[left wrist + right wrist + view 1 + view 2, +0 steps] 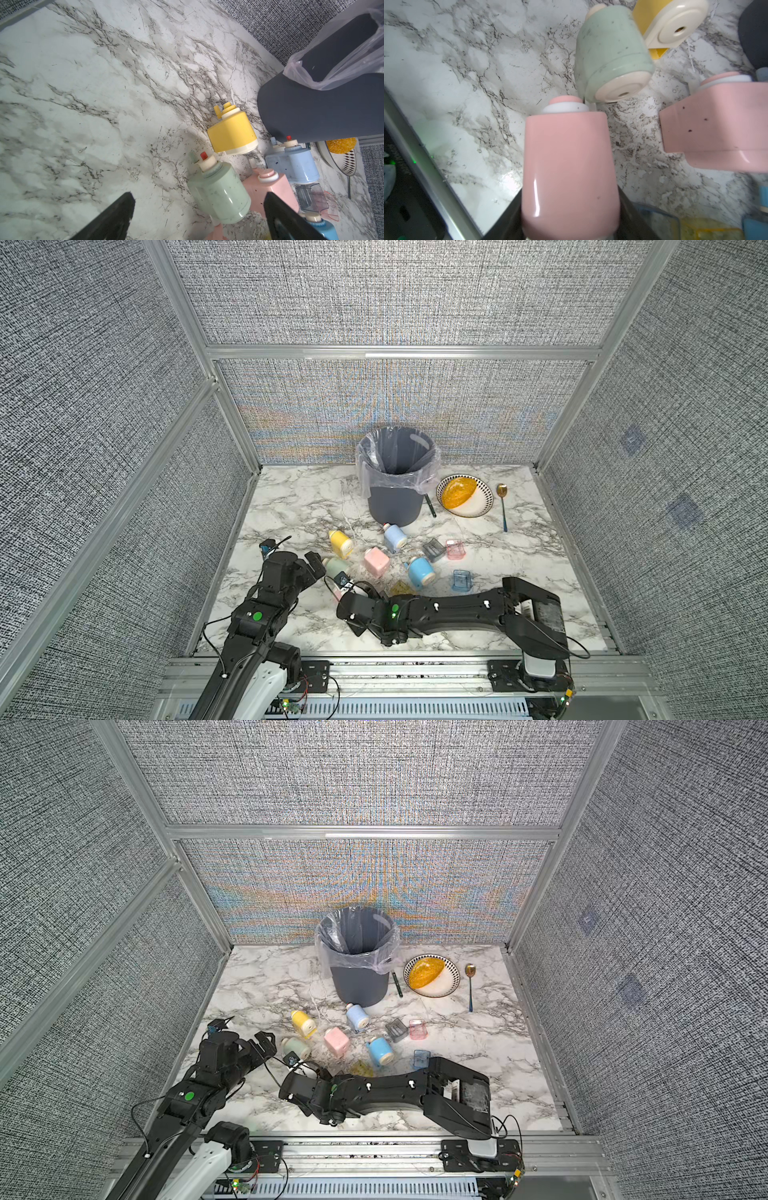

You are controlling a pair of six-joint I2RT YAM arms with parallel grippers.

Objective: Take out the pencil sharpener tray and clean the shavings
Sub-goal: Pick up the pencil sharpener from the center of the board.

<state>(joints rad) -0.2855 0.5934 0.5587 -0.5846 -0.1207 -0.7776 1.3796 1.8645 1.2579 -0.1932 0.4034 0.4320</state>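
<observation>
My right gripper [571,218] is shut on a pink pencil sharpener [569,166], one finger on each side of its body. In a top view only a sliver of that sharpener [337,594] shows under the gripper. Its tray is hidden. My left gripper [198,195] is open low over the table, with a pale green sharpener [220,197] lying between its fingers and touching neither. Several clear trays lie loose: grey [433,549], pink [455,549], blue [462,580], yellow [401,588]. Fine shavings [635,128] speckle the marble between the sharpeners.
A lined grey bin [397,477] stands at the back. Beside it are a pen [430,506], a plate [478,510] holding a yellow sponge [457,491], and a spoon [503,502]. Yellow [340,543], light blue [395,537], blue [420,570] and second pink [377,562] sharpeners crowd the middle.
</observation>
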